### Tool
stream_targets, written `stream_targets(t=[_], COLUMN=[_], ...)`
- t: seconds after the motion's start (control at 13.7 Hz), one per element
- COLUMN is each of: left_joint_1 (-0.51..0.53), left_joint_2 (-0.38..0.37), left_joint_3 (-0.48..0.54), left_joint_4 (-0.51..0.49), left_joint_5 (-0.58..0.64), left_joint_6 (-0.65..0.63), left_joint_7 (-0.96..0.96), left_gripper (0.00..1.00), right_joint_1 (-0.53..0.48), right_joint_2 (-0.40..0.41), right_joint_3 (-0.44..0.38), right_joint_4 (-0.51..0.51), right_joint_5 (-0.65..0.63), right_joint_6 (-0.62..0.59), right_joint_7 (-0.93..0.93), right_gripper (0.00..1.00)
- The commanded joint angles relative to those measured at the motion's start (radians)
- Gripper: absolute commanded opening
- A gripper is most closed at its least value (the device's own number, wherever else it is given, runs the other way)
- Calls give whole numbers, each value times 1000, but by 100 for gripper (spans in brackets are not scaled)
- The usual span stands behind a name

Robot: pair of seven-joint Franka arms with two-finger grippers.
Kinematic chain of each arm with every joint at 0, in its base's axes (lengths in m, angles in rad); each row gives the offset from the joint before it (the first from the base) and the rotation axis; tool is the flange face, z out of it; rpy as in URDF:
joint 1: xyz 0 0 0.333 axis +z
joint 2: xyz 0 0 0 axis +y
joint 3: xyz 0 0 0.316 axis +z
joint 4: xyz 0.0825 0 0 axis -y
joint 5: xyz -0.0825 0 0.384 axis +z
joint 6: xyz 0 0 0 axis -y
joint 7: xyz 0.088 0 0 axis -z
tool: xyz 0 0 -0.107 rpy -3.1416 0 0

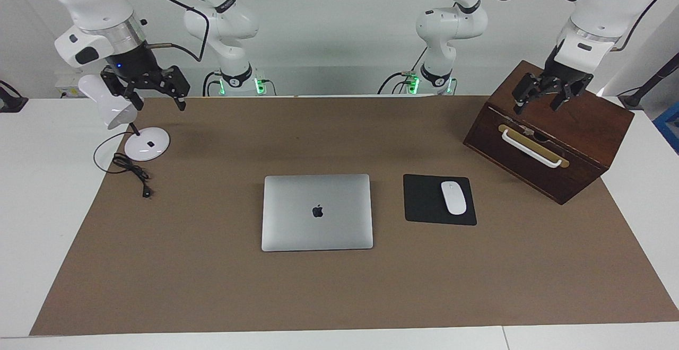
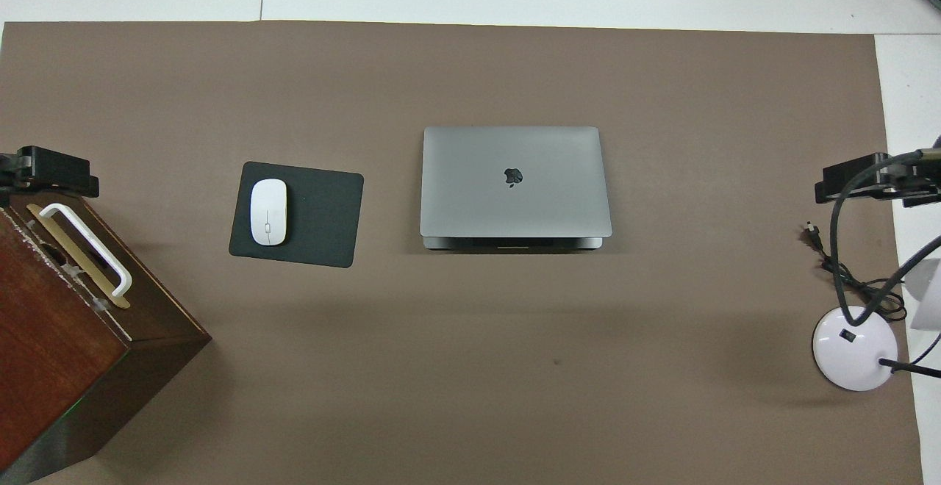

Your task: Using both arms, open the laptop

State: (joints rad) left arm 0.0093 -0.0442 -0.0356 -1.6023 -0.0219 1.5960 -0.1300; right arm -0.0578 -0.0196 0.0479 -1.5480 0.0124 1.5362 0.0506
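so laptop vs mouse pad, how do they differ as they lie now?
The laptop is silver-grey with a dark logo on its lid; the mouse pad is plain black. The laptop is clearly larger than the pad. The laptop's lid is bare and shut, while the pad carries a white mouse. The laptop lies mid-table; the pad is beside it toward the left arm's end. Both lie flat on the brown mat, untouched.
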Motion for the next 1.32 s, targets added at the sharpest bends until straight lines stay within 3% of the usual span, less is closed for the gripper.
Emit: stream_targets(t=[0.0,0.22,0.58,0.73,0.88,1.24], left_joint_1=[11,11,11,9,3,-38], left_joint_2=[-31,-36,-49,-57,-83,-157], left_joint_3=[-9,-9,-18,-18,-20,-20], left_joint_4=[-47,-47,-90,-114,-163,-321], left_joint_5=[-12,-12,-12,-12,-13,-81], left_joint_6=[41,39,39,32,35,136], left_joint_7=[-97,-97,-100,-102,-135,-365], left_gripper=[100,100,31,12,0,0], right_joint_1=[-16,-16,-16,-16,-14,-13], right_joint_2=[-25,-25,-25,-25,-25,-25], right_joint_3=[9,9,9,9,9,9], right_joint_4=[-35,-35,-33,-33,-33,-35], right_joint_5=[-6,-6,-6,-6,-6,-6], right_joint_6=[27,27,25,27,27,25], right_joint_7=[-18,-17,-15,-14,-14,-18], right_gripper=[100,100,100,100,100,100])
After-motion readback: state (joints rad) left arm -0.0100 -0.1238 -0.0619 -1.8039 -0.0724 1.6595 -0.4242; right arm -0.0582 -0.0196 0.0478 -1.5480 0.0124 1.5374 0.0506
